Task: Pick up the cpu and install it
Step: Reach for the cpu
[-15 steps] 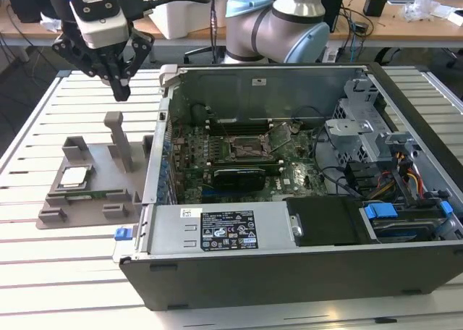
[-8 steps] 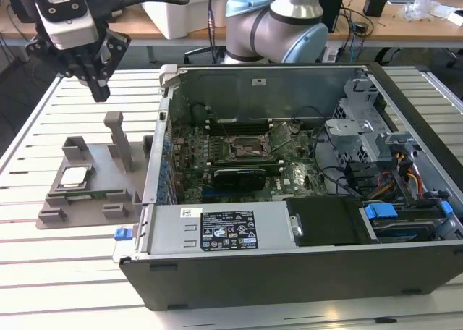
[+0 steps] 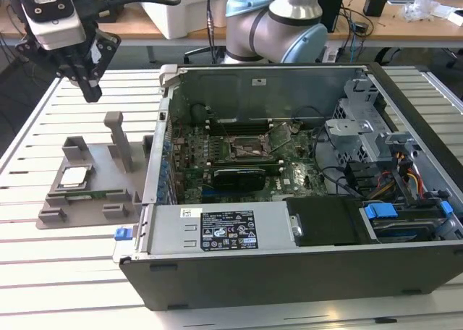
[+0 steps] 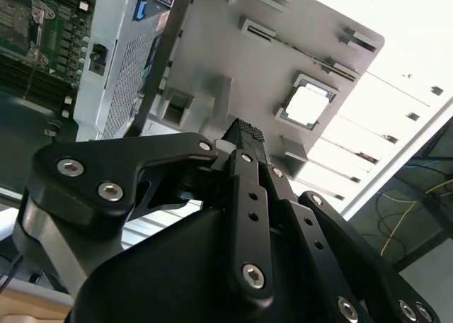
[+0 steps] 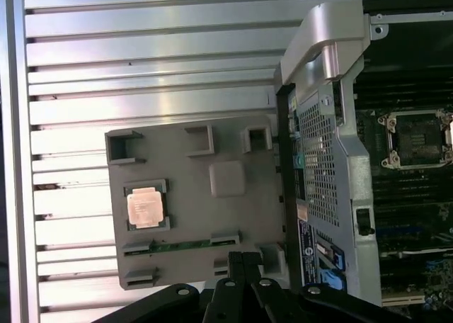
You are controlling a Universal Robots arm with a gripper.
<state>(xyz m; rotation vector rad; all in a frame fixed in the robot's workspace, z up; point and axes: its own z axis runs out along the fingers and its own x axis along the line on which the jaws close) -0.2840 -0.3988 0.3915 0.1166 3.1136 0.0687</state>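
Observation:
The cpu [image 3: 74, 176] [image 4: 309, 105] [image 5: 145, 207], a small square chip with a shiny metal top, lies flat in a pocket of the grey fixture plate [image 3: 90, 200] [image 5: 212, 224]. My gripper [image 3: 92, 91] [image 4: 245, 133] [image 5: 241, 261] hangs high above the table, over the plate, well clear of the cpu. Its fingers are shut together with nothing between them. Inside the open computer case [image 3: 304, 265], the motherboard's cpu socket [image 3: 249, 147] [image 5: 414, 135] stands open.
The fixture plate carries upright posts [image 3: 119, 138] next to the case's rear wall [image 5: 318, 125]. The case holds a power supply [image 3: 217, 229], drive bays and cables [image 3: 405, 178]. Slatted metal tabletop [image 3: 43, 272] surrounds both. The arm's base [image 3: 275, 26] stands behind the case.

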